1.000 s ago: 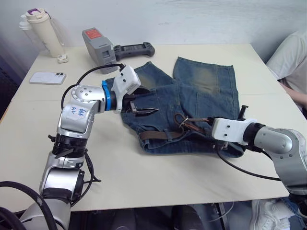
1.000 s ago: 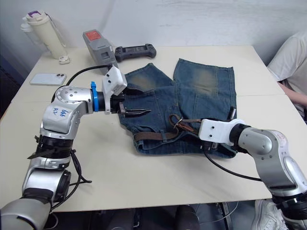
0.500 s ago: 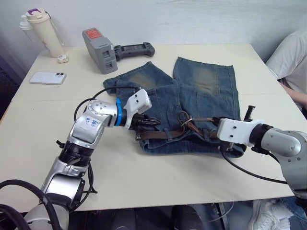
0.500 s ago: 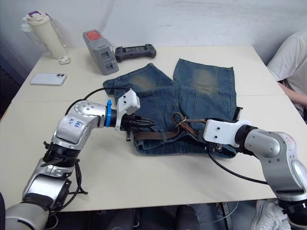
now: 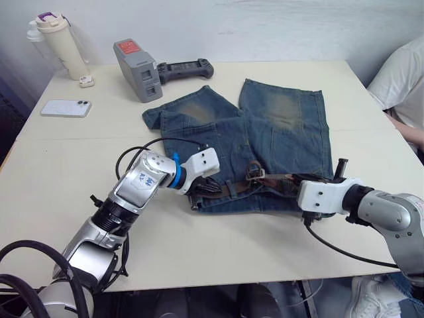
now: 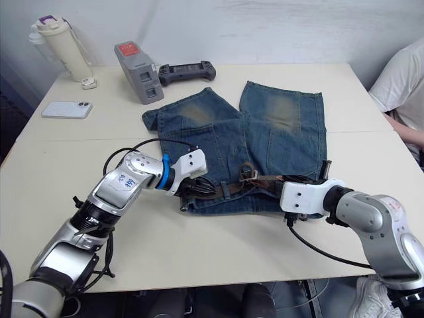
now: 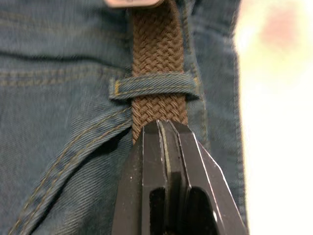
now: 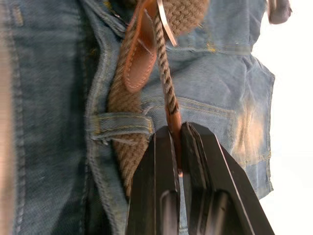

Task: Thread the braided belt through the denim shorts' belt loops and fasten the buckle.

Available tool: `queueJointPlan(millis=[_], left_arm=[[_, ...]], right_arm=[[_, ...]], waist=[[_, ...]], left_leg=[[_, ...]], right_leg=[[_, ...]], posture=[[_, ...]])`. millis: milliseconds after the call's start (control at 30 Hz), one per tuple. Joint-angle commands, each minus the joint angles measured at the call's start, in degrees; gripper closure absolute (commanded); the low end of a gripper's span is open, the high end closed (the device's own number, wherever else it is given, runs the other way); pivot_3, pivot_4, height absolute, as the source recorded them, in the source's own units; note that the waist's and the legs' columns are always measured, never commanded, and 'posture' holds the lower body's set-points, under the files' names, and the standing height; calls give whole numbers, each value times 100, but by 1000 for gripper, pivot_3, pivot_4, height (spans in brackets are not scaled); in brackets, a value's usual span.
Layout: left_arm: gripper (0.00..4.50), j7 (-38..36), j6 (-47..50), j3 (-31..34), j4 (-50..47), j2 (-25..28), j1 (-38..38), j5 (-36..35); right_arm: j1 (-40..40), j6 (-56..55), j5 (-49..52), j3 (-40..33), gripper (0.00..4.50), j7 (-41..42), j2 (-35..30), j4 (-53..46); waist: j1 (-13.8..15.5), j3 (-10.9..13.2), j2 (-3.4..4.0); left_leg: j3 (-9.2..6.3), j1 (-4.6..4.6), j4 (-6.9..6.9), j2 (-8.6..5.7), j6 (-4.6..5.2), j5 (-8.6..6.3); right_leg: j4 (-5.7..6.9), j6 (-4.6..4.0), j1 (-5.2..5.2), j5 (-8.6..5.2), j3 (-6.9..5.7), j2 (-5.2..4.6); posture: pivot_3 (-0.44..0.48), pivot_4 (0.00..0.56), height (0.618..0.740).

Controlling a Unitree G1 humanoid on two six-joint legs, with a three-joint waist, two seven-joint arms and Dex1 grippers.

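the left gripper (image 7: 164, 128) is pinched on the braided belt (image 7: 157, 54) just below a belt loop (image 7: 154, 86); the right gripper (image 8: 174, 134) clamps its tan tip (image 8: 172, 115).

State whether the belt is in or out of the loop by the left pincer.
In: the belt passes under the loop.

— Anything here I can read out?

— Very little. The grey box (image 5: 137, 69) at the far side of the table carries a red label (image 5: 128, 46) on its top face, but I can't make out its print.

— Any numbers or brand names?

— None that I can make out. There is blue handwriting (image 5: 143, 179) on the shell of my left forearm (image 5: 136, 192), a few scrawled characters, and I cannot tell what they say.
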Motion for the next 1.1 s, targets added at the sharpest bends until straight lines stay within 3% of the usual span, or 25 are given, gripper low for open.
queueJointPlan(millis=[33, 400, 800, 1100], left_arm=[[4451, 84, 30, -86, 140, 189, 42, 237], [4451, -250, -7, -364, 212, 769, 255, 385], [4451, -303, -228, -366, 323, 1059, 428, 406], [4451, -366, -303, -314, 376, 1144, 510, 397]], right_arm=[[142, -404, -119, -355, 4500, -165, -182, 93], [865, -1744, -297, -1092, 4500, -551, -700, 1278], [1060, -2507, -300, -1442, 4500, -869, -1146, 2259], [1296, -2416, 174, -1383, 4500, -792, -888, 2035]], waist=[[-3, 0, 0], [-27, -5, 7], [0, -9, 15], [-5, -12, 17]], left_leg=[[1, 0, 0, 0, 0, 0], [3, 12, -2, 0, 0, 0], [4, 13, 3, 0, 0, 0], [3, 15, 3, 0, 0, 0]], right_leg=[[0, 0, 0, 0, 0, 0], [-2, 0, 6, 0, 5, 0], [-4, 0, 11, 0, 8, -1], [-3, 0, 13, 0, 8, -1]], posture=[[0, 150, 740], [0, 150, 740], [0, 150, 740], [0, 150, 740]])
